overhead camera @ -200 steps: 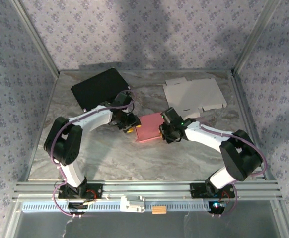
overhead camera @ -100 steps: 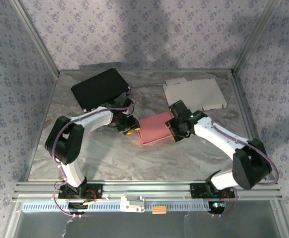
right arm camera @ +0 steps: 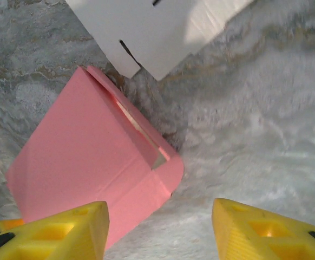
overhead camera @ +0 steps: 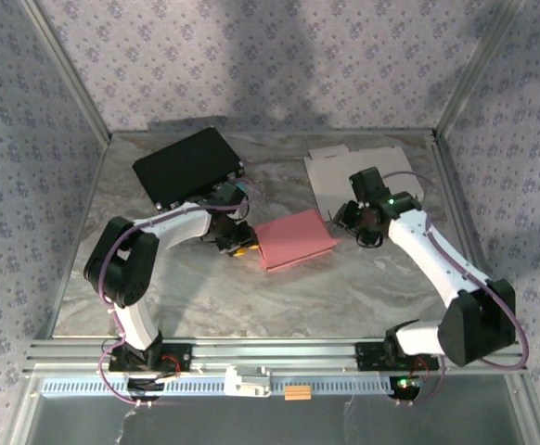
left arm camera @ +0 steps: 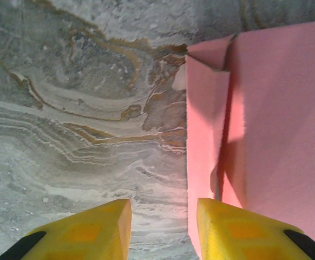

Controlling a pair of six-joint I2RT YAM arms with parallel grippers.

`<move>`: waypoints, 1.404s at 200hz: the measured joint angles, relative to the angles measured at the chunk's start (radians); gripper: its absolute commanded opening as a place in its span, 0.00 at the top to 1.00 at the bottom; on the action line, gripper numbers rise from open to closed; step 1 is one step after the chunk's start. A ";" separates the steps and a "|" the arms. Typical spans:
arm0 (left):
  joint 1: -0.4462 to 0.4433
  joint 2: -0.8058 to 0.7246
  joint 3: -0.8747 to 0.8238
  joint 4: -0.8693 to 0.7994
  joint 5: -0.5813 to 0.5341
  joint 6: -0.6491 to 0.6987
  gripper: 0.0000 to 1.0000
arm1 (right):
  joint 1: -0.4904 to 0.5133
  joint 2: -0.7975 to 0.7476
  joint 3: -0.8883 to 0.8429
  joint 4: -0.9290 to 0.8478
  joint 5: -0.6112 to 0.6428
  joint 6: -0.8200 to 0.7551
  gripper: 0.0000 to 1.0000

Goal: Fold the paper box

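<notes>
Left end effector (left arm camera: 163, 212) narrowly parted at pink box (left arm camera: 276, 108); right end effector (right arm camera: 158, 212) wide.

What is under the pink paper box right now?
The pink paper box rests on the marble table, which shows around it. The surface directly beneath is covered, so anything there cannot be seen.

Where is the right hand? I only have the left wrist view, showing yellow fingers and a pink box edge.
Observer: The right hand sits beside the right end of the pink box, not touching it.
Operator: Is it open?
Observer: Yes, its yellow fingers stand wide apart with nothing between them.
Operator: Anything else nearby?
Observer: A flat white box blank lies behind the pink box.
</notes>
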 measured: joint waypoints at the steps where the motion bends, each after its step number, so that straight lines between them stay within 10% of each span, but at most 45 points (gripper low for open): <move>1: 0.000 0.000 0.000 0.000 0.000 0.000 0.62 | -0.004 0.005 0.004 0.000 -0.002 -0.016 0.46; 87: 0.004 -0.026 -0.002 0.044 -0.015 -0.008 0.59 | -0.027 0.362 0.204 -0.024 -0.132 -0.486 0.49; 281: -0.005 0.021 0.016 0.063 0.006 -0.053 0.69 | 0.001 0.519 0.179 -0.016 -0.208 -0.562 0.61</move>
